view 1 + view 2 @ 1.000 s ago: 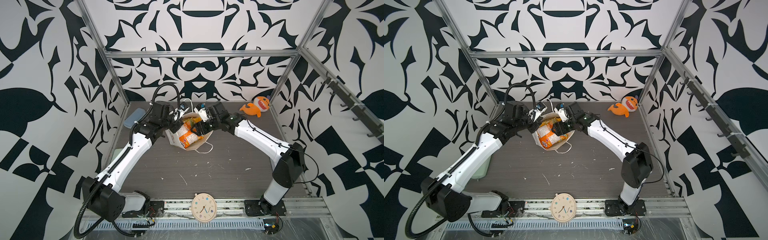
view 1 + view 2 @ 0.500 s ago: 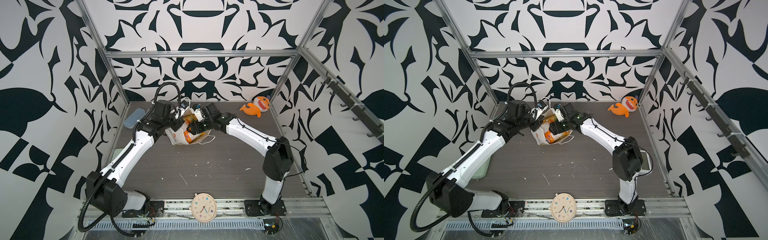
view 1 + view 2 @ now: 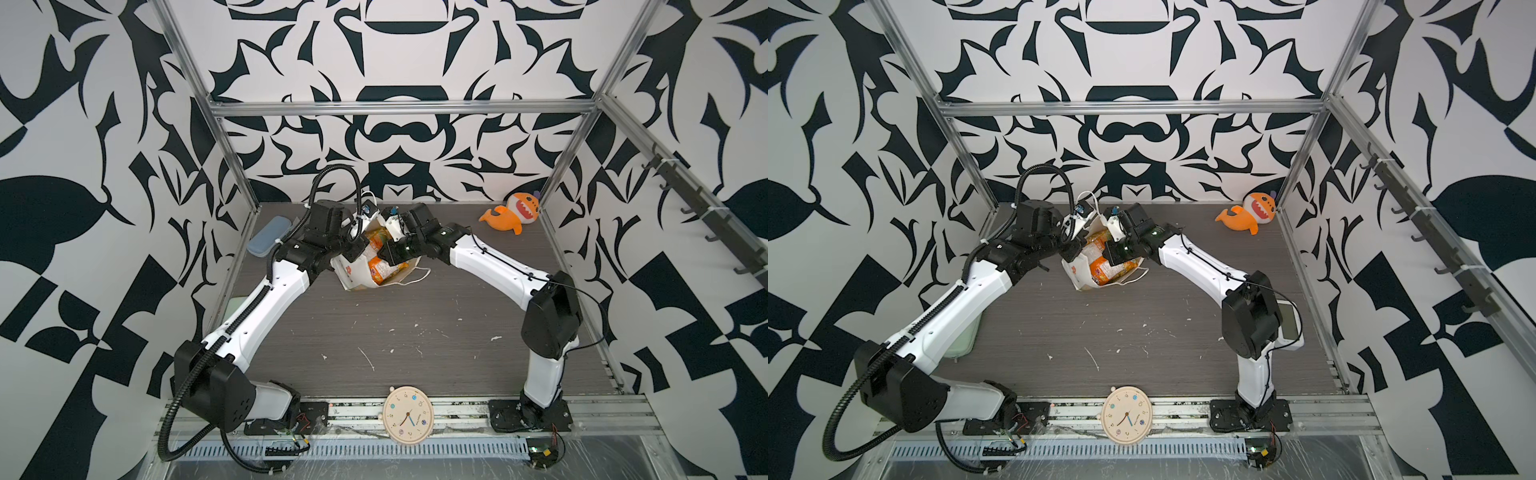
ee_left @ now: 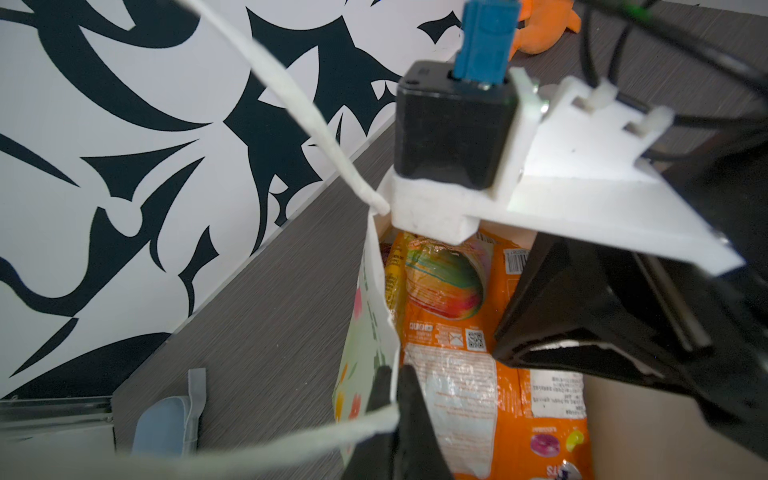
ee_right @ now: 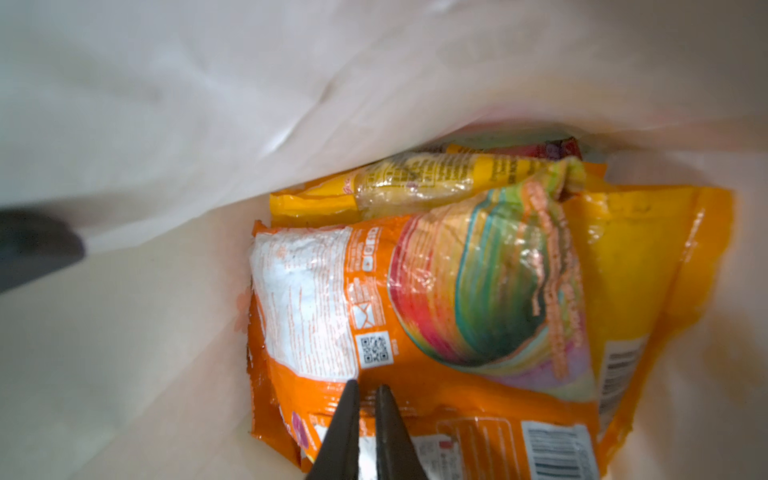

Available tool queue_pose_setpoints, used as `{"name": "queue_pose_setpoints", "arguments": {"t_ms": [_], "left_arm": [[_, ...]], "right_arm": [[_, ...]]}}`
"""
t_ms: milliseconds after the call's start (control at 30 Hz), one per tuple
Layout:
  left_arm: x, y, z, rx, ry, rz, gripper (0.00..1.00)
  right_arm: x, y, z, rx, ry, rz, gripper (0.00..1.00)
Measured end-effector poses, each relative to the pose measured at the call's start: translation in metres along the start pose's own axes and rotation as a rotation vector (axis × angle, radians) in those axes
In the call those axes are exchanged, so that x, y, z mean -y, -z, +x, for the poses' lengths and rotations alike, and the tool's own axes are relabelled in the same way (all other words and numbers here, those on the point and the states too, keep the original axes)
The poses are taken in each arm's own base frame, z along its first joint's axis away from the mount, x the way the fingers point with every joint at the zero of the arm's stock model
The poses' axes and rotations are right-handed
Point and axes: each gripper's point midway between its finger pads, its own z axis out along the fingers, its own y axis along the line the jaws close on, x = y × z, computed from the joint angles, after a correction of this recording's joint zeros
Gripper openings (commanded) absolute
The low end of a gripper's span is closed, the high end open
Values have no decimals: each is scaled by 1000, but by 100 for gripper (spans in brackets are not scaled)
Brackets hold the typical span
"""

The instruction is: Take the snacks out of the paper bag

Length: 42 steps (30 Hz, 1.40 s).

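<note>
Right wrist view: right fingers (image 5: 345, 428) pinch orange packet (image 5: 415, 386) inside paper bag (image 5: 166, 124); left wrist view: left fingers (image 4: 415, 415) clamp rim.

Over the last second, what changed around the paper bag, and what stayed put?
The right gripper went down into the paper bag and closed onto the orange packet. The left gripper stayed shut on the bag's rim; the plush shark and clock did not move.

Left hand (image 3: 358, 248) and right hand (image 3: 388, 261) at the mouth of the paper bag (image 3: 352, 275), orange snacks (image 3: 380, 270) inside
</note>
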Motion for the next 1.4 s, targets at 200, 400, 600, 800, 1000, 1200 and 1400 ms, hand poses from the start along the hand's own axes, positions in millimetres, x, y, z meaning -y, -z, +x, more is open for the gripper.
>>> {"name": "queue_pose_setpoints", "arguments": {"t_ms": [200,400,600,800,1000,1200,1400], "left_arm": [[-1,0,-4,13,5,-5,0],[-2,0,-6,15,8,-7,0],[-5,-2,-9,14,11,-13,0],[-4,-3,-11,18,12,-9,0],[-4,-5,-12,20,13,-3,0],[-3,-5,-12,20,12,-2,0],[-3,-5,-11,15,13,-5,0]], "right_arm": [[3,14,3,22,19,41,42],[9,32,12,83,60,85,42],[8,41,23,135,132,94,50],[21,38,23,139,149,182,79],[35,24,19,129,121,238,88],[40,4,18,102,90,239,92],[36,-9,15,92,69,212,56]]}}
